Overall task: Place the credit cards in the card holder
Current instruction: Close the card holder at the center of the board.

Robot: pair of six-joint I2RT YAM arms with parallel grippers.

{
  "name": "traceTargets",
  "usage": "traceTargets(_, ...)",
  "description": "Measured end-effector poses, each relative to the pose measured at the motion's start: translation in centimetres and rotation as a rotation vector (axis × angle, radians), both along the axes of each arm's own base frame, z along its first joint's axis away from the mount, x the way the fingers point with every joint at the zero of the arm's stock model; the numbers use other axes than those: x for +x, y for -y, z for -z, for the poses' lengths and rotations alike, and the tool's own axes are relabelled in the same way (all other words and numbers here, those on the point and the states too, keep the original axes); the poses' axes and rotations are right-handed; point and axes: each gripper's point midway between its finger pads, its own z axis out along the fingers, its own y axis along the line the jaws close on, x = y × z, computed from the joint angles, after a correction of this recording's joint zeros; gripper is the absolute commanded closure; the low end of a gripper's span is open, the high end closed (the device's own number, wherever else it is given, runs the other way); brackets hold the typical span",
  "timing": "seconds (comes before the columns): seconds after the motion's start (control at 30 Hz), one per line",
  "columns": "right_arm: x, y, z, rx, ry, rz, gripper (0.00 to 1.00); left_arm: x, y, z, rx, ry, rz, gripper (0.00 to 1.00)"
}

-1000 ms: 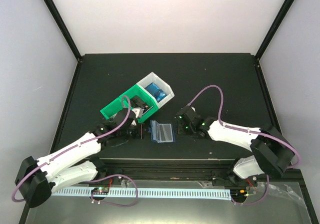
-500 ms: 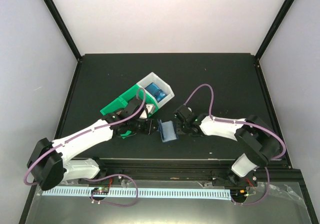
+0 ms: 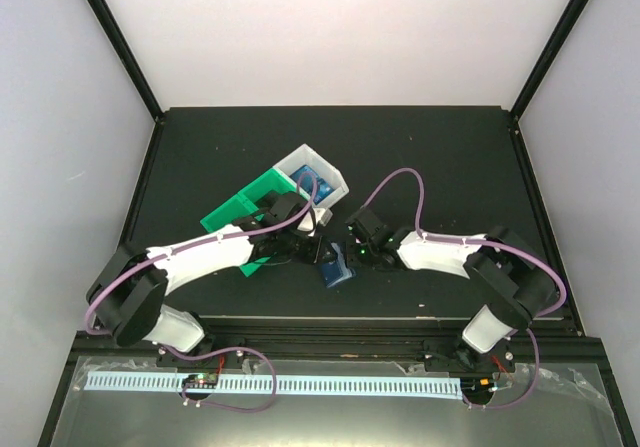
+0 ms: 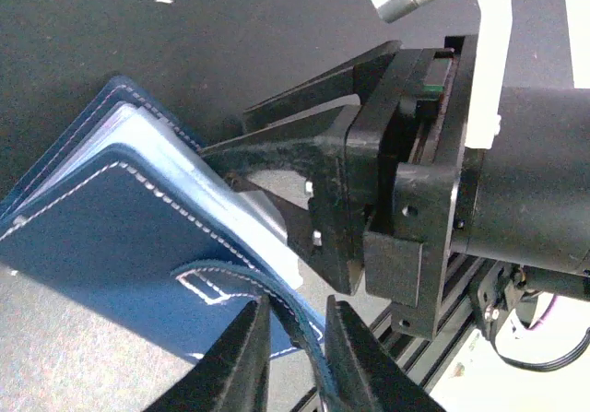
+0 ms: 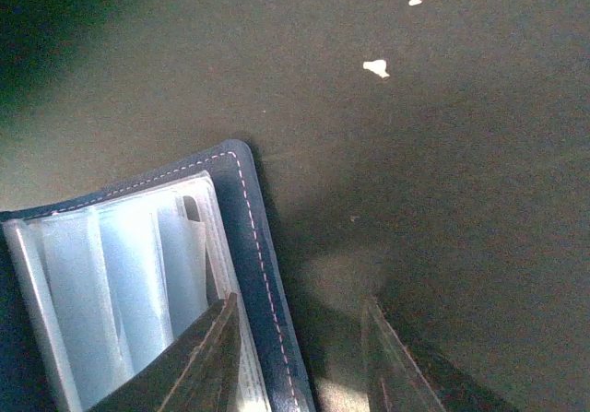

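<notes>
Two robot arms met over the card holder, which lay partly open near the front middle of the black table, just in front of the green bin and the white bin. The left gripper straddled the holder's clasp tab. Its jaws were only narrowly apart and the strap ran between them against one finger, so whether the tab was pinched or lying slack could not be told. The right gripper stood released and grasped nothing. One finger sat at the edge of the clear sleeves beside the stitched cover, and the other was over bare table. Neither gripper carried a card, and the blue credit cards sat in the white bin, partly hidden by the left arm. The step in hand appeared to be spreading the holder open and steadying it before any card was fetched. Done well, the left gripper would need a firm pinch on the tab and a slow lift of that cover. The right finger would press the sleeves and lower cover flat so the holder neither slid toward the bins nor folded shut. The thin sleeves looked easy to crumple, which called for light pressure and for a sleeve mouth left facing up and clear of both fingers.
</notes>
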Motion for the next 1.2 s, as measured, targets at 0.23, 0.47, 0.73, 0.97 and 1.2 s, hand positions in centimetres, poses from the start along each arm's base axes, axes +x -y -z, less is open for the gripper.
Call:
traceTargets(0.23, 0.0, 0.7, -0.1, 0.003, 0.018, 0.031, 0.61, 0.5, 1.3, 0.5, -0.031, -0.009, 0.0, 0.54)
traceTargets(0.47, -1.2, 4.3, -1.7, -0.067, 0.059, 0.093, 0.54, 1.3, 2.1, 0.6, -0.072, -0.009, -0.026, 0.42)
traceTargets(0.73, -0.9, 4.9, -6.7, 0.021, 0.192, 0.098, 0.51, 2.3, 3.1, 1.4, -0.106, -0.046, -0.093, 0.37)
traceTargets(0.97, -2.7, 3.4, -7.0, 0.106, 0.181, -0.045, 0.5, 3.6, 3.4, 3.7, -0.077, -0.067, -0.174, 0.31)
traceTargets(1.2, -3.7, 1.9, -6.7, 0.156, 0.145, -0.143, 0.5, 4.5, 2.9, 4.2, -0.045, -0.036, -0.232, 0.23)
